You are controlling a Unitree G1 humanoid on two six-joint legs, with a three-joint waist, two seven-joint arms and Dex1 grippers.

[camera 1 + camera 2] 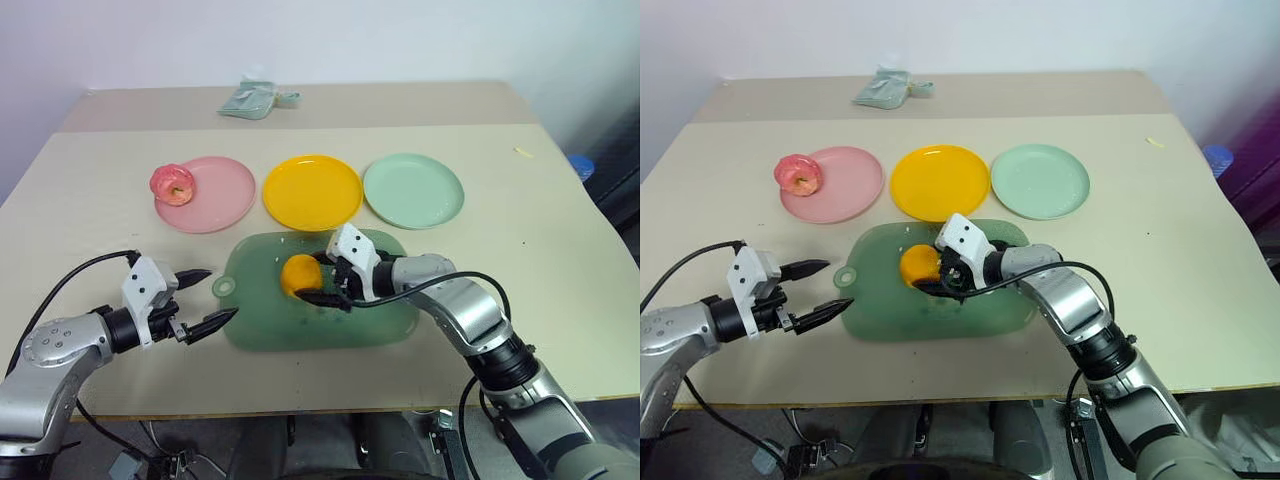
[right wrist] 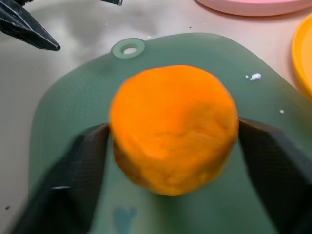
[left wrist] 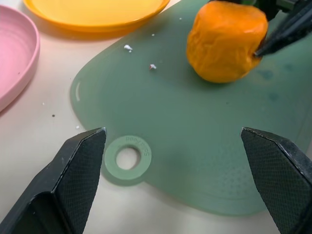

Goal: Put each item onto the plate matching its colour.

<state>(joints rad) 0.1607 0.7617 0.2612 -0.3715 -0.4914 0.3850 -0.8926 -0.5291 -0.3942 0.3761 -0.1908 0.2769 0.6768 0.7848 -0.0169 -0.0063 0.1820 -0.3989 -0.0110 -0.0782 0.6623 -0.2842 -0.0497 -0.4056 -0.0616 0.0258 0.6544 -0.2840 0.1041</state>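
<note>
An orange ridged item (image 1: 300,275) lies on the translucent green tray (image 1: 300,335), in front of the yellow-orange plate (image 1: 312,192). My right gripper (image 1: 308,278) reaches in from the right, its black fingers (image 2: 73,165) pressed against both sides of the orange item (image 2: 173,129). A pink-red apple-like item (image 1: 172,183) rests on the left rim of the pink plate (image 1: 220,200). The pale mint plate (image 1: 413,190) holds nothing. My left gripper (image 1: 218,293) hangs open just left of the tray's ring tab (image 3: 127,157), with nothing between its fingers.
A crumpled pale green bag (image 1: 255,100) lies at the table's far edge. A small yellowish scrap (image 1: 524,151) sits far right, with a blue object (image 1: 582,165) beyond the right edge. The tray lies close to the table's near edge.
</note>
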